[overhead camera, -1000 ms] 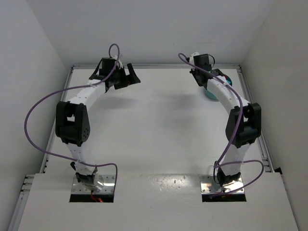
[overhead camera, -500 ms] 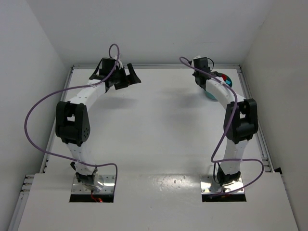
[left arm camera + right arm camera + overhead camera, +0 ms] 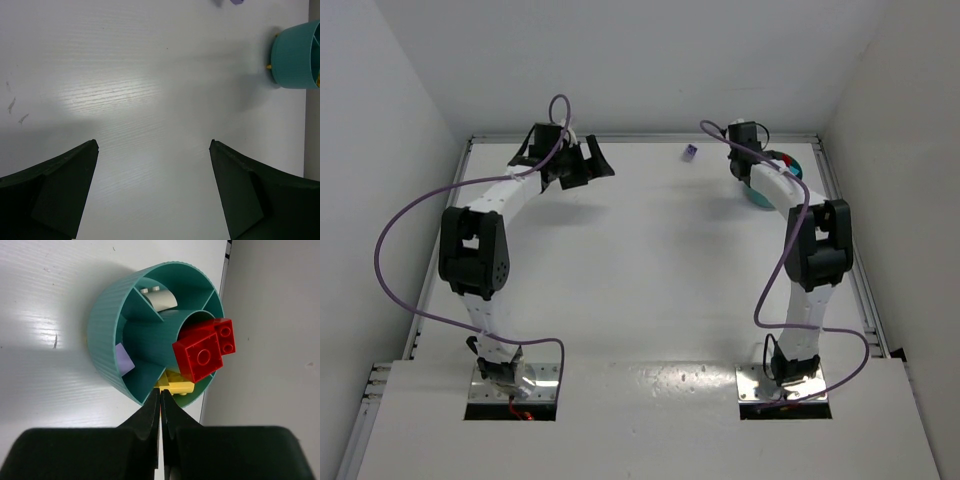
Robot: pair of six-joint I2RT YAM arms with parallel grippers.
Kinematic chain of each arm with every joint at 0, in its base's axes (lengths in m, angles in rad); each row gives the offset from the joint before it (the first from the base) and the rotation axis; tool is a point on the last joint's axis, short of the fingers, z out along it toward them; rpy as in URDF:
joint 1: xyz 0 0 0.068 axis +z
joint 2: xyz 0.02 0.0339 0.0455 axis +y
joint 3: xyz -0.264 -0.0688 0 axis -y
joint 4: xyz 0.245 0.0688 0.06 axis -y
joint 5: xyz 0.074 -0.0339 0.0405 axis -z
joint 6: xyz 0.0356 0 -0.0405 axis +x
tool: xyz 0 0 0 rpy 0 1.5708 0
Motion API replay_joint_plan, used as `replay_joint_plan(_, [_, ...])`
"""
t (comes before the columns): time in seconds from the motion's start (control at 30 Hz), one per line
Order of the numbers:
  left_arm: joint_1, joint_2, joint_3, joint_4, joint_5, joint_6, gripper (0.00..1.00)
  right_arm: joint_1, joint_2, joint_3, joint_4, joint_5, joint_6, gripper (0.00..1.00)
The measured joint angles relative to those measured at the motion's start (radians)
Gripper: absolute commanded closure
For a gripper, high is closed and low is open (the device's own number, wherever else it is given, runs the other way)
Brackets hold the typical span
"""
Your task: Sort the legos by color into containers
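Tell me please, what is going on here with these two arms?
A colour sort is under way into a round teal dish at the far right of the table. The right arm hangs over it, jaws shut on nothing. Inside are red bricks, a yellow brick, a cream brick and a lilac brick. One loose purple brick is in the air above the table, apart from the dish. The left arm hovers far left, jaws open and empty.

I see the right gripper (image 3: 160, 396) with its jaws pressed together, tips over the near rim of the teal dish (image 3: 105, 335). Red bricks (image 3: 200, 357) lie tilted across the edge of its centre tube. A yellow brick (image 3: 177, 385) sits just beside the fingertips. A purple brick (image 3: 123, 360) occupies the left compartment and a cream brick (image 3: 160, 300) the far one.
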Motion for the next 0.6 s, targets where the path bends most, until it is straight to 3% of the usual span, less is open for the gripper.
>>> replay_joint_plan(0.07, [0.000,0.000,0.000,0.001,0.001,0.000,0.00,-0.001,0.002,0.000,0.001,-0.001,0.000,0.95])
replay_joint_plan(0.13, [0.000,0.000,0.000,0.001,0.003,0.001,0.00,-0.001,0.002,0.006,-0.015,-0.028,0.007,0.72])
replay_joint_plan(0.23, [0.000,0.000,0.000,0.002,0.016,0.013,0.00,0.003,0.002,0.040,-0.061,-0.109,0.032,0.49])
replay_joint_plan(0.33, [0.000,0.006,0.006,0.002,0.021,0.040,0.00,0.016,0.001,0.088,-0.097,-0.217,0.078,0.35])
replay_joint_plan(0.6, [-0.029,0.150,0.185,-0.027,-0.070,0.159,0.00,0.032,-0.024,0.169,-0.150,-0.459,0.177,0.33])
